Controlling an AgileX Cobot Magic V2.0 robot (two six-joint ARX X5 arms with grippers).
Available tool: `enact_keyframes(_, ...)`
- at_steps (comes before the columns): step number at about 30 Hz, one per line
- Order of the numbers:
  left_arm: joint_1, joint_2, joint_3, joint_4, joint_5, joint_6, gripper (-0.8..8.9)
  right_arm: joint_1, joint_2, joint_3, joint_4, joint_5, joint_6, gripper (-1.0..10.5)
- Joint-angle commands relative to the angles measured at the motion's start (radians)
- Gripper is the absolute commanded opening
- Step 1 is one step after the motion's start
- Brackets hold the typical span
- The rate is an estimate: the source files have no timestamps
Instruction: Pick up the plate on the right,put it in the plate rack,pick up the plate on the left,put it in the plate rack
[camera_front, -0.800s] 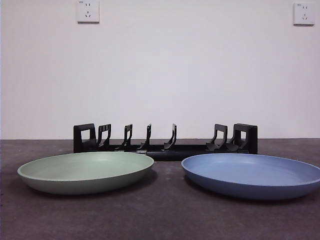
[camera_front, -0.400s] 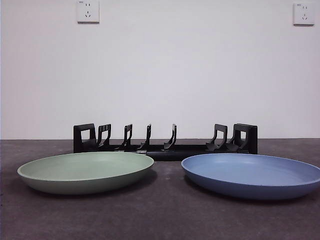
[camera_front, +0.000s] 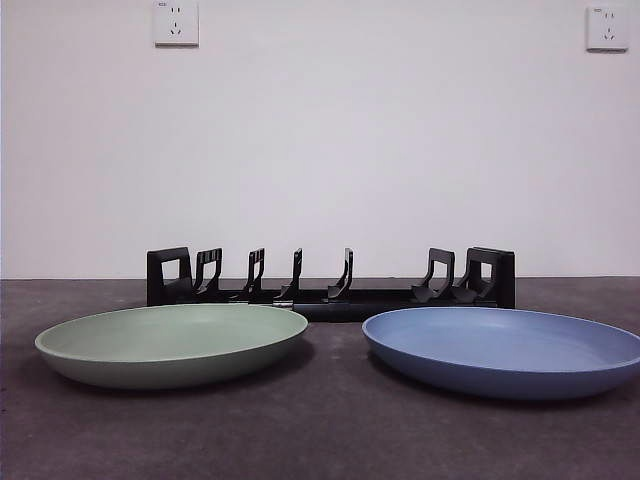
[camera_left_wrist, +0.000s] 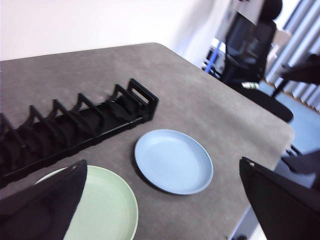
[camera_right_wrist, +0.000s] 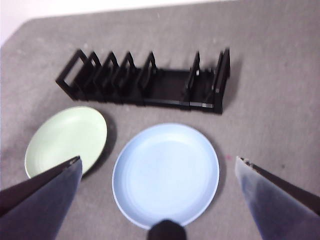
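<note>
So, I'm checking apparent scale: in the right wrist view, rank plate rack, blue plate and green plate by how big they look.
1. plate rack, longest.
2. blue plate.
3. green plate, looks smaller, though it lies farther off and partly hidden.

Soft even light, blurred wrist views

The plate rack (camera_front: 330, 280) is plain black throughout, dividers and blocky ends alike. The left plate (camera_front: 172, 343) is a soft, unpatterned pale green; the right plate (camera_front: 503, 349) is a flat light blue, slightly darker along its outer wall. The bench (camera_front: 320, 430) is a mottled dark grey-brown. The wall (camera_front: 320, 150) behind is plain white, carrying two white sockets (camera_front: 176, 22).
</note>
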Motion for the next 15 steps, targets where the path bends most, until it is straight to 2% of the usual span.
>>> enact_keyframes(1,-0.046,0.01,0.003,0.006,0.003,0.097,6.29,0.002,0.075,-0.002,-0.022,0.0,0.006,5.6)
enact_keyframes(7,-0.15,0.048,0.003,0.004,0.0,0.212,6.29,0.002,0.283,-0.002,-0.034,0.008,0.004,5.6)
enact_keyframes(12,-0.249,0.104,0.003,-0.001,-0.005,0.266,6.29,0.002,0.517,-0.002,-0.019,0.027,-0.001,5.0)
enact_keyframes(15,-0.295,0.145,0.003,0.002,-0.008,0.286,6.29,0.015,0.656,-0.002,0.015,0.036,-0.001,5.0)
